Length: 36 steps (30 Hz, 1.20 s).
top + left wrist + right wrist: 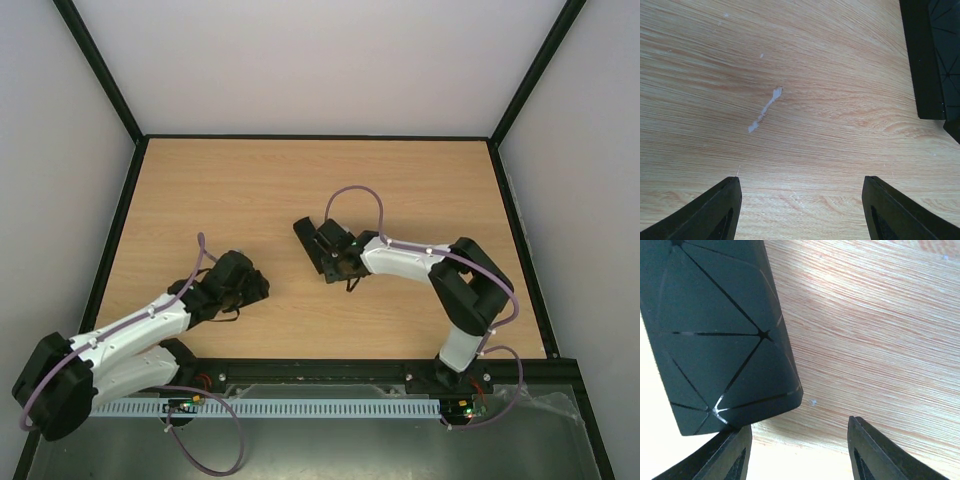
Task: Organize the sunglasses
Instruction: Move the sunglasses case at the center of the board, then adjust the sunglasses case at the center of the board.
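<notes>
The black oblong case (302, 231) lies on the wooden table near the middle. It fills the left of the right wrist view (715, 330), with thin triangular lines on its lid. My right gripper (322, 250) is open right at its near end (800, 424), with the left finger at the case's corner and nothing between the fingers. My left gripper (255, 286) is open and empty over bare wood (800, 180), and the case's edge (932, 55) shows at the top right of that view. The arm's own dark cable loop peeks out under my right wrist, mostly hidden.
The wooden table (250, 190) is bounded by black rails and white walls. A white scuff (765, 109) marks the wood ahead of my left gripper. No cloth is in view.
</notes>
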Each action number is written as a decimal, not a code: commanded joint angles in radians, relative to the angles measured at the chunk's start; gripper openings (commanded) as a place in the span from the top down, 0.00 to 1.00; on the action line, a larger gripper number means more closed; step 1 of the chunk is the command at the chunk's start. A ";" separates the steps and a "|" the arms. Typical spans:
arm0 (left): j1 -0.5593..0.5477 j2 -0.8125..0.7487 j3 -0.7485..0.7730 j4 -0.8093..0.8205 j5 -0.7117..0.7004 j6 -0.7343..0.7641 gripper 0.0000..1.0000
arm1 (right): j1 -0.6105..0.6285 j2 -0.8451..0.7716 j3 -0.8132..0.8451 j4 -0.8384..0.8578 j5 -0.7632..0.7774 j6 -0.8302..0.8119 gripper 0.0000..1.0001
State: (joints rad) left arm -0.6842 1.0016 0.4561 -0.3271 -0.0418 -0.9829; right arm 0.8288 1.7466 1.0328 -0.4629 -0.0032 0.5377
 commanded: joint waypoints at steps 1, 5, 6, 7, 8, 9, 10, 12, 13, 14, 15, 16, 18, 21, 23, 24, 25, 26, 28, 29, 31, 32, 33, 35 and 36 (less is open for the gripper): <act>0.005 -0.025 -0.008 -0.035 -0.004 0.006 0.31 | -0.010 -0.076 -0.027 -0.010 0.011 -0.018 0.46; 0.006 -0.043 -0.018 -0.036 -0.013 0.003 0.31 | -0.001 -0.153 -0.104 0.046 -0.086 -0.001 0.45; 0.005 -0.044 -0.020 -0.033 -0.017 0.005 0.31 | 0.009 -0.160 -0.112 0.054 -0.093 0.004 0.45; 0.007 -0.041 -0.016 -0.032 -0.021 0.008 0.31 | 0.024 -0.162 -0.117 0.058 -0.095 0.009 0.44; 0.010 -0.036 -0.011 -0.029 -0.023 0.012 0.31 | 0.038 -0.162 -0.117 0.063 -0.095 0.013 0.43; 0.013 -0.028 -0.004 -0.026 -0.025 0.017 0.31 | 0.052 -0.160 -0.115 0.070 -0.099 0.020 0.42; 0.015 -0.019 0.002 -0.023 -0.025 0.021 0.31 | 0.064 -0.157 -0.114 0.078 -0.104 0.027 0.41; 0.019 -0.007 0.018 -0.018 -0.028 0.030 0.30 | 0.086 -0.137 -0.107 0.099 -0.116 0.038 0.39; 0.021 -0.001 0.026 -0.016 -0.029 0.036 0.30 | 0.091 -0.123 -0.101 0.105 -0.116 0.044 0.38; 0.023 0.007 0.033 -0.016 -0.031 0.040 0.28 | 0.093 -0.098 -0.089 0.108 -0.111 0.046 0.38; 0.025 0.010 0.043 -0.016 -0.032 0.043 0.27 | 0.093 -0.079 -0.076 0.107 -0.097 0.053 0.38; 0.026 0.015 0.050 -0.016 -0.034 0.047 0.26 | 0.092 -0.061 -0.060 0.103 -0.076 0.056 0.37; 0.027 0.015 0.062 -0.021 -0.039 0.050 0.25 | 0.090 -0.021 -0.021 0.083 -0.022 0.064 0.35; 0.029 0.006 0.076 -0.031 -0.048 0.055 0.21 | 0.061 0.036 0.029 0.047 0.012 0.074 0.35; 0.030 -0.003 0.085 -0.037 -0.054 0.056 0.18 | 0.030 0.055 0.039 0.041 0.021 0.072 0.35; 0.031 -0.010 0.087 -0.038 -0.057 0.056 0.17 | 0.015 0.056 0.039 0.044 0.023 0.068 0.35; 0.031 -0.015 0.090 -0.039 -0.059 0.057 0.16 | -0.001 0.056 0.039 0.047 0.024 0.064 0.35; 0.032 -0.019 0.089 -0.039 -0.062 0.059 0.14 | -0.016 0.056 0.039 0.048 0.027 0.057 0.35; 0.035 -0.025 0.092 -0.036 -0.064 0.062 0.08 | -0.049 0.062 0.047 0.046 0.035 0.043 0.34; 0.036 -0.025 0.094 -0.034 -0.064 0.064 0.02 | -0.066 0.065 0.051 0.045 0.034 0.035 0.34; 0.038 -0.025 0.097 -0.027 -0.066 0.068 0.00 | -0.094 0.068 0.059 0.053 0.034 0.022 0.34; 0.039 -0.024 0.098 -0.024 -0.066 0.071 0.01 | -0.109 0.071 0.061 0.059 0.034 0.015 0.34; 0.041 -0.023 0.100 -0.017 -0.067 0.074 0.00 | -0.124 0.076 0.067 0.062 0.033 0.009 0.34; 0.046 -0.020 0.107 -0.007 -0.067 0.082 0.01 | -0.147 0.094 0.086 0.065 0.026 -0.006 0.34; 0.047 -0.018 0.111 -0.004 -0.068 0.087 0.01 | -0.155 0.103 0.098 0.067 0.028 -0.014 0.34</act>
State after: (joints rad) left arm -0.6483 0.9878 0.5274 -0.3428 -0.0910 -0.9222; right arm 0.7059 1.8145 1.0801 -0.3916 -0.0090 0.5632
